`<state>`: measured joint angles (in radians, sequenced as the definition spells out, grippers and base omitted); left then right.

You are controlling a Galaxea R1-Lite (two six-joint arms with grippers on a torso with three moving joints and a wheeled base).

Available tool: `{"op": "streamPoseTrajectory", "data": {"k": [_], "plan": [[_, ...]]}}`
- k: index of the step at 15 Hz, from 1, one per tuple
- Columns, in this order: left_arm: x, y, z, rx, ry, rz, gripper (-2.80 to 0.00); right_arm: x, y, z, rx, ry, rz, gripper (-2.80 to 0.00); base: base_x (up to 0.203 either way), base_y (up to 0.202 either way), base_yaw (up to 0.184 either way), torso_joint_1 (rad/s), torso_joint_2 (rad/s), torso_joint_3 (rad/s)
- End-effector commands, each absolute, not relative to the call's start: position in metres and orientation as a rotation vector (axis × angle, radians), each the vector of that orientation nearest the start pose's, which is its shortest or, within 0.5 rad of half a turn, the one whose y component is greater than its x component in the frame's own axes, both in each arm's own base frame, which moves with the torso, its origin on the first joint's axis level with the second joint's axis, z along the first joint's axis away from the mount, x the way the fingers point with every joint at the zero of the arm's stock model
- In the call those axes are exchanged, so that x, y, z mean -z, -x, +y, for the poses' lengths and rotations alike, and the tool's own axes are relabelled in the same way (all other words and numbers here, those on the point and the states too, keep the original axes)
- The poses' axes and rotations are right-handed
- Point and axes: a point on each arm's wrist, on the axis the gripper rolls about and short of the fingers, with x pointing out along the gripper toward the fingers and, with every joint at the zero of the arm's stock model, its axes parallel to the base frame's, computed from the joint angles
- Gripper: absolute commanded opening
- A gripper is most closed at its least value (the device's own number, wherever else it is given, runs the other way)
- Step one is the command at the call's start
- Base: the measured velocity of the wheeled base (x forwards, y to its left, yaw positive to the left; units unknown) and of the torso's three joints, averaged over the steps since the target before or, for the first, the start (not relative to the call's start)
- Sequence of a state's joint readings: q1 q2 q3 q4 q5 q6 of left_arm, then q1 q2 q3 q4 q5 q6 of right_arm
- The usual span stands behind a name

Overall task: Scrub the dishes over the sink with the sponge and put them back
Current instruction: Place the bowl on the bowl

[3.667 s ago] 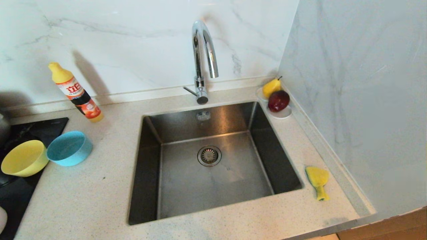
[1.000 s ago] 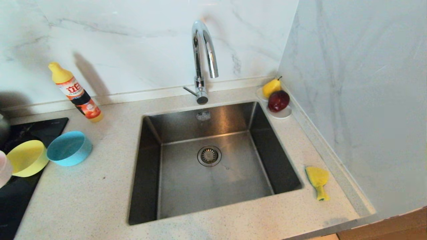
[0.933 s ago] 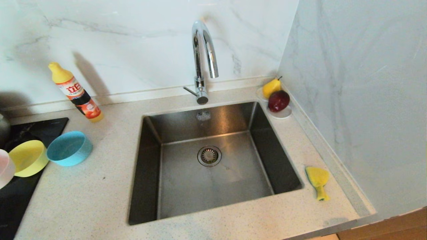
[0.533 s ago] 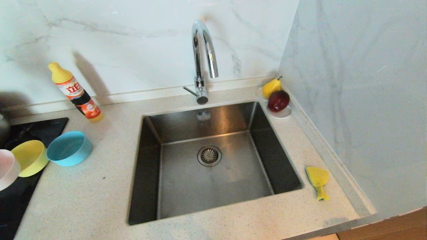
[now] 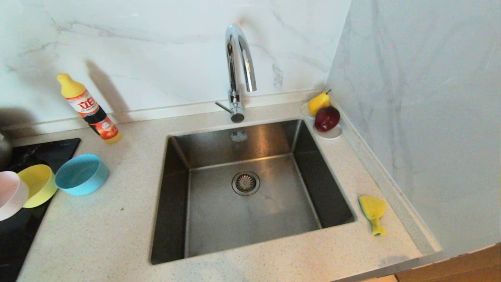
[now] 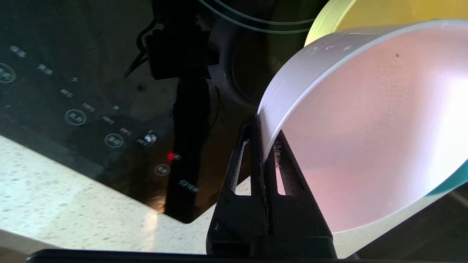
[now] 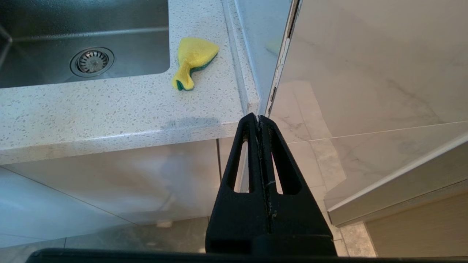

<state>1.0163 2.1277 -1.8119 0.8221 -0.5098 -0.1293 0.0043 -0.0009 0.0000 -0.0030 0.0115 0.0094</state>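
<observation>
My left gripper is shut on the rim of the pale pink bowl, holding it tilted above the black cooktop. In the head view that pink bowl shows at the far left edge, partly in front of the yellow bowl; the gripper itself is out of that view. The light blue bowl sits right of them on the counter. The steel sink with its tap is in the middle. The yellow sponge lies right of the sink. My right gripper is shut and empty, parked higher than the counter, just out past the counter's front edge, near the sponge.
A dish-soap bottle leans at the back left. A white saucer with a pear and a red apple stands at the sink's back right corner. A marble side wall closes the right.
The pink bowl has come further into the head view from the left edge, moving right and covering more of the yellow bowl. Nothing else has moved.
</observation>
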Motion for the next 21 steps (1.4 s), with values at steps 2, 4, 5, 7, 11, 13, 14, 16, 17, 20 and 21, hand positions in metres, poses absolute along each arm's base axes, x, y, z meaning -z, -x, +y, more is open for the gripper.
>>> {"op": "streamPoseTrajectory", "data": {"k": [2, 4, 5, 7, 11, 13, 14, 16, 17, 20, 21], "plan": [[-0.176, -0.223, 0.329, -0.502, 0.931, 0.814, -2.80, -0.076, 0.023, 0.000, -0.017, -0.009, -0.005, -2.80, 0.000, 0.000, 0.000, 0.000, 0.00, 0.000], [-0.176, -0.225, 0.331, -0.506, 0.934, 0.806, -2.80, -0.076, 0.023, 0.000, -0.017, -0.009, -0.005, -2.80, 0.000, 0.000, 0.000, 0.000, 0.00, 0.000], [-0.180, -0.228, 0.331, -0.513, 0.946, 0.791, -2.80, -0.076, 0.023, 0.000, -0.017, -0.009, -0.004, -2.80, 0.000, 0.000, 0.000, 0.000, 0.00, 0.000], [-0.186, -0.232, 0.330, -0.510, 0.942, 0.774, -2.80, -0.076, 0.023, 0.000, -0.017, -0.009, -0.003, -2.80, 0.000, 0.000, 0.000, 0.000, 0.00, 0.000], [-0.194, -0.240, 0.321, -0.491, 0.936, 0.764, -2.80, -0.076, 0.023, 0.000, -0.017, -0.009, -0.004, -2.80, 0.000, 0.000, 0.000, 0.000, 0.00, 0.000], [-0.191, -0.245, 0.319, -0.484, 0.946, 0.775, -2.80, -0.076, 0.023, 0.000, -0.017, -0.009, -0.004, -2.80, 0.000, 0.000, 0.000, 0.000, 0.00, 0.000], [-0.189, -0.246, 0.319, -0.482, 0.950, 0.781, -2.80, -0.076, 0.023, 0.000, -0.017, -0.009, -0.003, -2.80, 0.000, 0.000, 0.000, 0.000, 0.00, 0.000], [-0.186, -0.248, 0.319, -0.481, 0.949, 0.785, -2.80, -0.076, 0.023, 0.000, -0.017, -0.009, -0.004, -2.80, 0.000, 0.000, 0.000, 0.000, 0.00, 0.000], [-0.184, -0.249, 0.321, -0.483, 0.950, 0.786, -2.80, -0.076, 0.023, 0.000, -0.017, -0.009, -0.004, -2.80, 0.000, 0.000, 0.000, 0.000, 0.00, 0.000], [-0.178, -0.251, 0.324, -0.492, 0.949, 0.793, -2.80, -0.076, 0.023, 0.000, -0.017, -0.009, -0.003, -2.80, 0.000, 0.000, 0.000, 0.000, 0.00, 0.000], [-0.179, -0.251, 0.324, -0.492, 0.943, 0.789, -2.80, -0.076, 0.023, 0.000, -0.017, -0.009, -0.003, -2.80, 0.000, 0.000, 0.000, 0.000, 0.00, 0.000]]}}
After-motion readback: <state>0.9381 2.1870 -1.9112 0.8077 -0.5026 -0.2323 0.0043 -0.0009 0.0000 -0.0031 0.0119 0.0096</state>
